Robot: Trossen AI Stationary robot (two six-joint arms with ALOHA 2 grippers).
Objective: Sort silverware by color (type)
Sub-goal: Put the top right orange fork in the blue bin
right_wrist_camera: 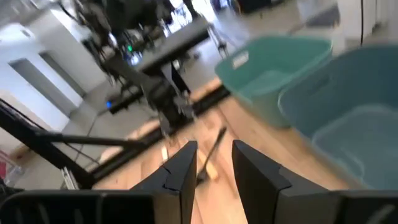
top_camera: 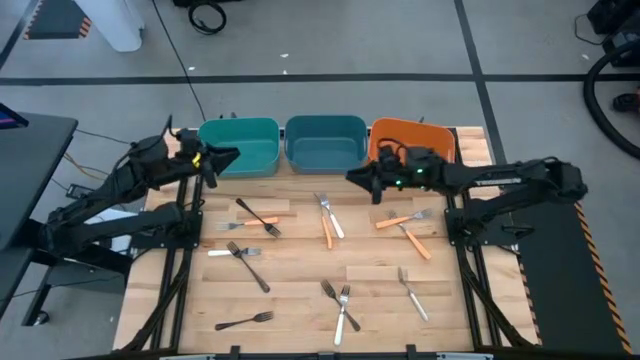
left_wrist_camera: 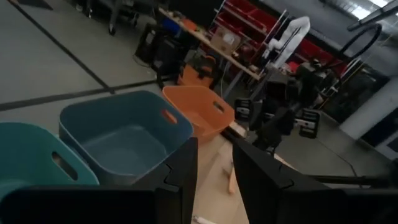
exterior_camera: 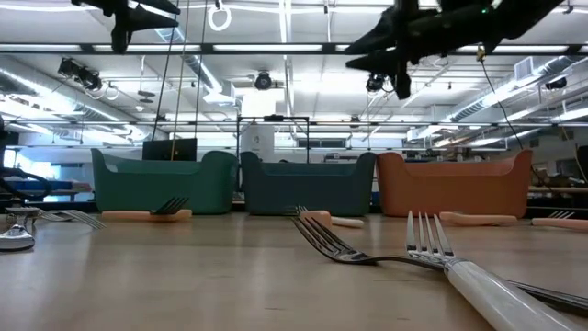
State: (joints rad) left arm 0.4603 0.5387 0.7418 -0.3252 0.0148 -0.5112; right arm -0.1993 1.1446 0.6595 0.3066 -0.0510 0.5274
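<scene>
Several small forks lie flat and scattered on the wooden table (top_camera: 300, 290): black ones (top_camera: 248, 266), orange-handled ones (top_camera: 405, 220) and silver or white ones (top_camera: 411, 293). Three bins stand in a row at the far edge: teal (top_camera: 240, 145), blue (top_camera: 325, 142) and orange (top_camera: 440, 140). My left gripper (top_camera: 225, 158) hangs open in the air at the teal bin's near side. My right gripper (top_camera: 358, 178) hangs open above the table, just near of the blue and orange bins. Both wrist views show an empty gap between the fingers (left_wrist_camera: 214, 180) (right_wrist_camera: 211, 174).
The bins close off the far edge. Both arms hang high above the table in the low view, the left (exterior_camera: 138, 14) and the right (exterior_camera: 386, 55). A white-handled fork (exterior_camera: 441, 253) lies close to the near edge. Bare wood shows around the table's middle (top_camera: 375, 272).
</scene>
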